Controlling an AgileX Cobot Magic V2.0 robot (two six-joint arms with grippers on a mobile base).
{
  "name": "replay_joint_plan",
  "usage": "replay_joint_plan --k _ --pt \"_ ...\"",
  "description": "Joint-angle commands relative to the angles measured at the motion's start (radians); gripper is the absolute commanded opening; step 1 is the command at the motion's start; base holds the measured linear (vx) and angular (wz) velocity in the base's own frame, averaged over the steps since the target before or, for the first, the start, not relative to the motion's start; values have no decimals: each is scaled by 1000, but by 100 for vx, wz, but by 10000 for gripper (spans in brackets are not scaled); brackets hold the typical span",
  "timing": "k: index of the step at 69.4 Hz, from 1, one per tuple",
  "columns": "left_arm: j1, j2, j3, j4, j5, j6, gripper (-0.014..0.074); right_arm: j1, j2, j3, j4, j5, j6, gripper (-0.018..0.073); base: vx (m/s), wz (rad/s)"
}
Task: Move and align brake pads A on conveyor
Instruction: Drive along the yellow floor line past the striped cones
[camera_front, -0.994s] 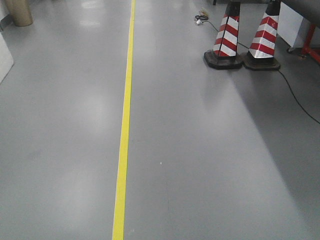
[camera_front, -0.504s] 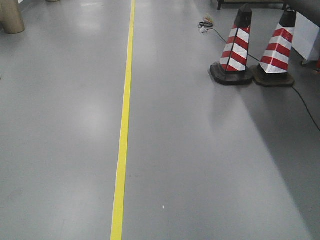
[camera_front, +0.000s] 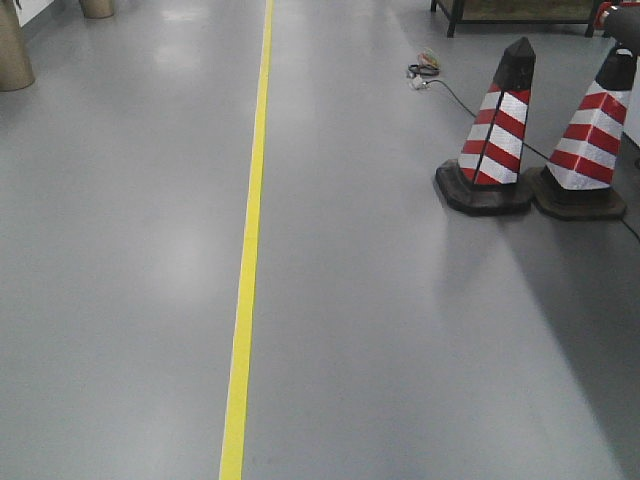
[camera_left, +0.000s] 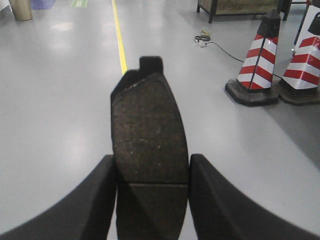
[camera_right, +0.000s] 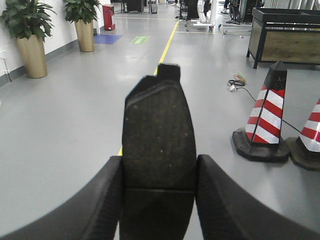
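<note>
Jutting forward, the left gripper (camera_left: 152, 172) is shut and empty and so is the right gripper (camera_right: 159, 175), both held over a grey floor (camera_front: 400, 350) marked by a yellow line (camera_front: 245, 280), near two striped cones (camera_front: 495, 140).

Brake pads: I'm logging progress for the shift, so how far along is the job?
Picked up: nothing yet, the left gripper is shut and empty, the right gripper too. In hand: nothing, both grippers are held above grey floor near striped cones. Left: no conveyor is in view, so picking up, placing and aligning remain.
</note>
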Motion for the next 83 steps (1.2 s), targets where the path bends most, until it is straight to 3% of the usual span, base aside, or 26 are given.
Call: replay_joint_plan --k 1,83 --pt "-5 4 -29 -10 -98 -4 -6 -4 5 -32 -11 -97 -5 -4 71 -4" --pt "-5 4 -29 -10 -98 -4 -6 -4 5 -32 -11 -96 -5 -4 65 2"
